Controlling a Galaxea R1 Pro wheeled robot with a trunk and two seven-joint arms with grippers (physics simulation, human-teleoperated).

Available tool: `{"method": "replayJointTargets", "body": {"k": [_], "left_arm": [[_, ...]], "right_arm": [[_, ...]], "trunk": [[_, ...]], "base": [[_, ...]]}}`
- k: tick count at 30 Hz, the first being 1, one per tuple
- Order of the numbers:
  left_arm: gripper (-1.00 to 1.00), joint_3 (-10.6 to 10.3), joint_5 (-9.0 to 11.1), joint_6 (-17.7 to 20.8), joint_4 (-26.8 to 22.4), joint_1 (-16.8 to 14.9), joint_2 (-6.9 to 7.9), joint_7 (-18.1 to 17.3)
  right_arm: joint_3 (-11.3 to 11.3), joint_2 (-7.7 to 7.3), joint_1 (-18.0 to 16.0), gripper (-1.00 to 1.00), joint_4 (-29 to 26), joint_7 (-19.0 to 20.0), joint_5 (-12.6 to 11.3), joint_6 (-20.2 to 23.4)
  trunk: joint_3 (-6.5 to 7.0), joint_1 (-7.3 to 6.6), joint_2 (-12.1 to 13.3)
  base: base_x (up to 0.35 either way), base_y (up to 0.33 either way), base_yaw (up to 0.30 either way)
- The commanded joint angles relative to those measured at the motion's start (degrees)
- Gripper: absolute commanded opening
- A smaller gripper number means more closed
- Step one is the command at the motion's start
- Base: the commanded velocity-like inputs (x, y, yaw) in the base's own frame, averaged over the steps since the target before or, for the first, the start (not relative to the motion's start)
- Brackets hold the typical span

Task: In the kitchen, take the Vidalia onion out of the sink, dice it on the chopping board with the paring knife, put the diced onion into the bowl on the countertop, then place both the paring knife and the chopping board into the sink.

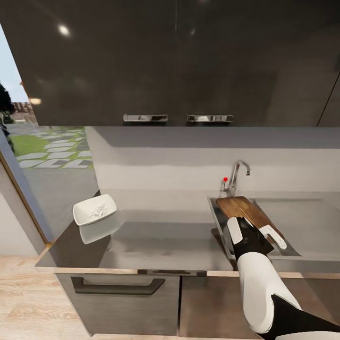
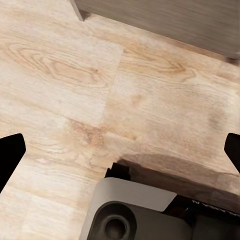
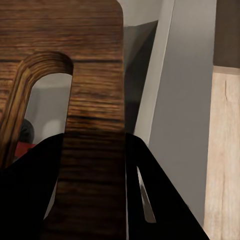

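- Sink (image 1: 219, 212) interior is mostly hidden beneath the chopping board (image 1: 245, 210), which lies slanted over the basin, its far end near the tap (image 1: 237, 174).
- Through the board's handle slot in the right wrist view, a small patch of red (image 3: 20, 148) shows below; too little is visible to say what it is.
- Right arm reaches forward from the lower right of the head view, its forearm rising over the counter edge to the near end of the board.
- Right gripper (image 1: 255, 236) is clamped on the board's handle end; in the right wrist view the dark fingers (image 3: 30, 200) sit on either side of the wood strip beside the slot.
- Left gripper (image 2: 120, 150) points down at the wooden floor (image 2: 75, 75), its two dark fingertips spread wide apart and holding nothing.
- White bowl (image 1: 94, 209) sits at the left end of the steel countertop (image 1: 160, 241), well apart from the sink, with pale bits inside that are hard to make out.
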Motion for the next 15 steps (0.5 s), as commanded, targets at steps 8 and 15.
{"method": "replayJointTargets", "body": {"k": [8, 15], "left_arm": [[1.0, -0.48, 0.34, -0.33, 0.21, -0.1, -0.02, 0.03], [1.0, -0.57, 0.34, -0.52, 0.31, -0.1, 0.12, -0.13]], "right_arm": [[-0.13, -0.04, -0.06, -1.0, -0.1, -0.11, 0.06, 0.4], [-0.13, -0.13, -0.06, -1.0, -0.1, -0.11, 0.05, 0.4]], "trunk": [[-1.54, 1.78, -3.32], [-1.72, 2.0, -3.72]], "base": [[0.0, 0.0, 0.0], [0.0, 0.0, 0.0]]}}
